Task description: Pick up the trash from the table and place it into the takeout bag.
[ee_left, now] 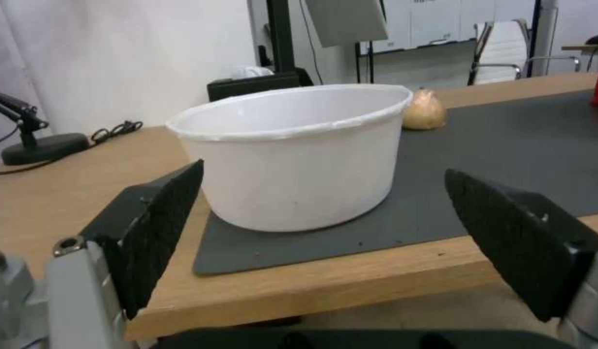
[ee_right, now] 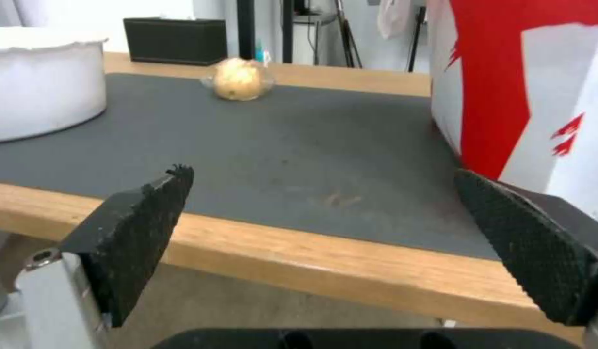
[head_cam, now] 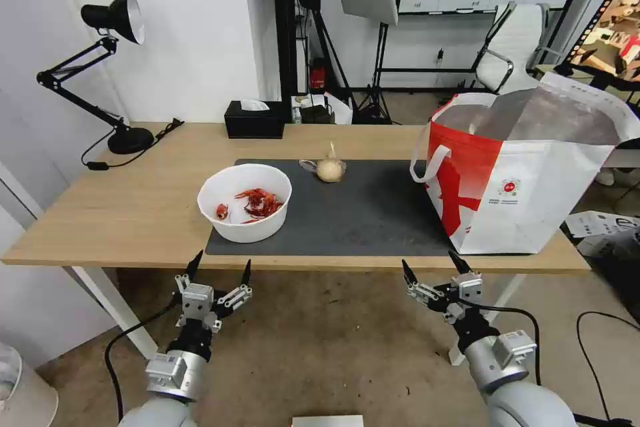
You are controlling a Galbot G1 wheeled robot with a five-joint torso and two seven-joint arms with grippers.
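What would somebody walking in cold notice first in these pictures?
Probably the takeout bag, white and red, standing open at the right end of the table. Next, the white bowl of red crayfish shells on the left part of the dark mat, with a small tan bundle farther back. The left gripper and right gripper hover open before the table's near edge.

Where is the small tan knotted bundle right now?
The tan bundle sits on the dark mat's far edge, between the white bowl and the takeout bag.

White bowl (head_cam: 245, 212) of red shells (head_cam: 258, 202), tan bundle (head_cam: 331, 169), dark grey mat (head_cam: 360, 213), white-and-red bag (head_cam: 520, 173)
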